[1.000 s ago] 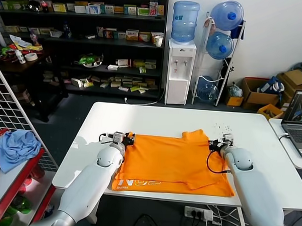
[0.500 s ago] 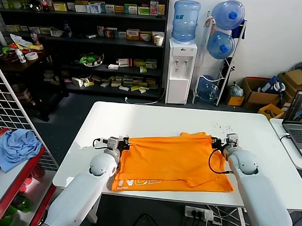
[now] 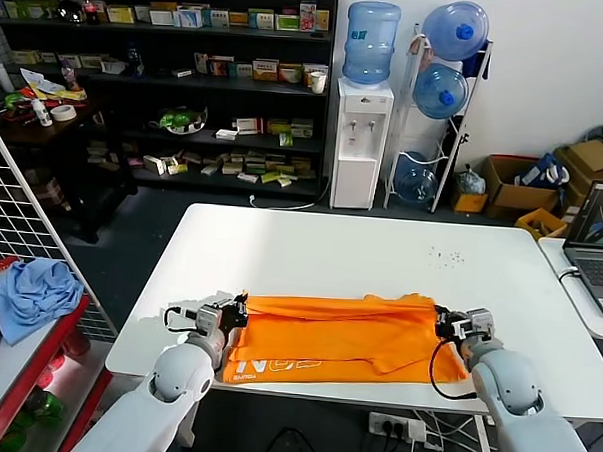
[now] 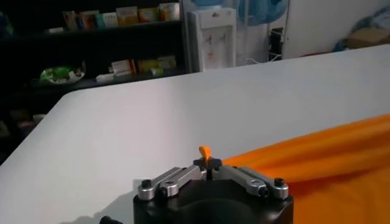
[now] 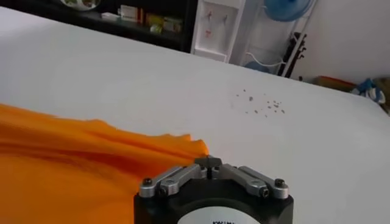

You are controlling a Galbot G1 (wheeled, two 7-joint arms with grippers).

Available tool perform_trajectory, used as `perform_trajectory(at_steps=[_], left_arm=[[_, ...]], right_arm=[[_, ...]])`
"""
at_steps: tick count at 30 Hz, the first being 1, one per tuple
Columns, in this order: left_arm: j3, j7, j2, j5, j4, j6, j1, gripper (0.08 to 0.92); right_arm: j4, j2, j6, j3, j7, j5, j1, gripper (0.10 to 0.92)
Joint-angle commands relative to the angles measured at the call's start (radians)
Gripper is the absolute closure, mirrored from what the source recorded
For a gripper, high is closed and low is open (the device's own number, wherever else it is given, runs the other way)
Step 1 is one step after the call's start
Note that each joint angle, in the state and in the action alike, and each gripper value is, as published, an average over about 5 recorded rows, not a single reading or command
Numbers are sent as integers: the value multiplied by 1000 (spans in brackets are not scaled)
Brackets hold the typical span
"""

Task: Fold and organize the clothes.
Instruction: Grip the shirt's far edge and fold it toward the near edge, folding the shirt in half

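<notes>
Two hands pinch the half-folded orange T-shirt [image 3: 342, 333].

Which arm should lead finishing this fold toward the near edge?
Neither alone. The left gripper pinches the T-shirt at its left end, the right gripper holds its right end, both level; likely they pull together.

Only partly legible: pale mirrored lettering on the orange T-shirt [image 3: 347, 333], lower centre of the head view, wording not readable.
</notes>
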Motion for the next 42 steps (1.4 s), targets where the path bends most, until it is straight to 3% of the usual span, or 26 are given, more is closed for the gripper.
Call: perform_trajectory(at_steps=[1, 19, 28, 42], left_arm=[[-13, -24, 38, 26, -218, -6, 229, 904], [-40, -32, 29, 43, -284, -29, 327, 899], [-70, -59, -2, 2, -235, -52, 305, 683], [-91, -102, 16, -264, -263, 70, 288, 276]], right_arm=[[181, -14, -5, 57, 15, -16, -226, 901], [198, 5, -9, 55, 7, -58, -276, 886], [206, 4, -9, 57, 6, -56, -284, 646], [216, -1, -16, 58, 2, -52, -297, 249]])
